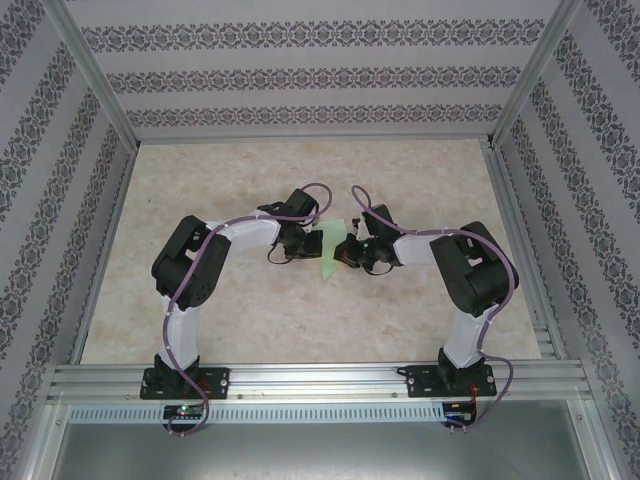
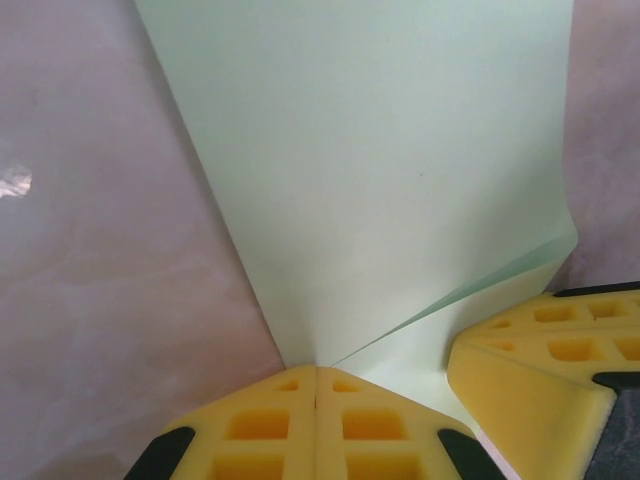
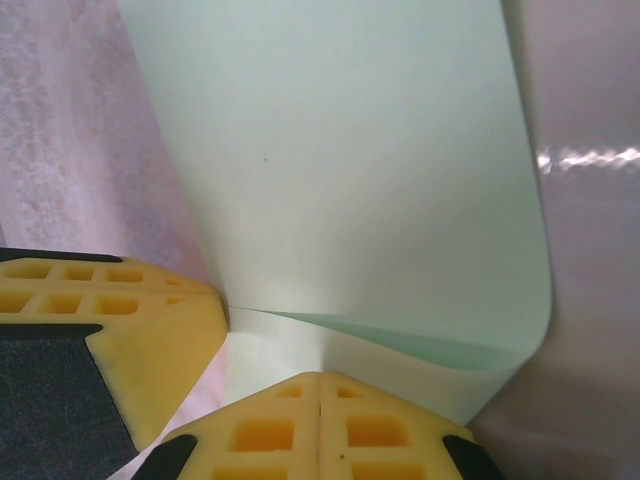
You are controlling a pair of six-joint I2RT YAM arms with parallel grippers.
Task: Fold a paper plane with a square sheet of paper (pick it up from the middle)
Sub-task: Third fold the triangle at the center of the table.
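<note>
Patterned walls [image 1: 300, 75] close in the pale, marbled table [image 1: 250, 320] on three sides, and your two arms meet near its middle. Your left gripper [image 2: 316, 385] has its yellow fingers pressed together, and they pinch the square sheet of paper [image 2: 380, 160] at its near edge. Your right gripper [image 3: 319, 390] is the same: its fingers are together and clamp the sheet at the edge. The two grippers are just beside each other, and in each wrist view you see a yellow finger of the other one at a bottom corner. The sheet is pale mint green and plain. It spreads wide away from the fingers and is bent over, so a second layer shows under the first. From above you see it as a narrow green strip between the two grippers, near the centre of the table. Whether its lower end touches the table, you cannot tell.
</note>
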